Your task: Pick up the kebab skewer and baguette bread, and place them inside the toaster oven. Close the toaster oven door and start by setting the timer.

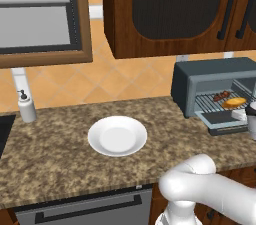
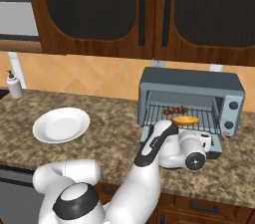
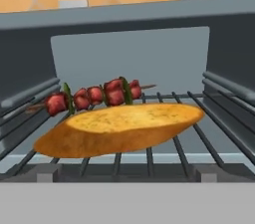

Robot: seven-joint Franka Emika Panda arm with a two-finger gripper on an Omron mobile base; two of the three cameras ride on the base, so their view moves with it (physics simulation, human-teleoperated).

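hand view is looking straight into the toaster oven (image 3: 149, 54), a boxy blue-grey metal shell with smooth flat walls and a wire rack (image 3: 209, 113) of thin parallel bars. the baguette bread (image 3: 119, 128) is lying on that rack near the front, a stubby oval loaf with a golden-orange, lightly speckled crust; its long axis is running across the opening, left to right, the right end sitting a little higher in this view. just behind it the kebab skewer (image 3: 94, 96) is resting on the same rack, a thin stick strung with dark red chunks and slim green pieces, also lying crosswise, roughly parallel to the loaf. whether the two are touching is hard to say from this angle.

right base view is showing the toaster oven door (image 2: 216, 149) hanging down open at the front, mostly hidden by the arm. the gripper (image 2: 205, 141) is sitting just in front of the opening over the door, jaws spread wide and gripping nothing.

a round, glossy white plate (image 1: 117, 135) is sitting well to the left on the speckled brown granite tabletop (image 1: 60, 154).
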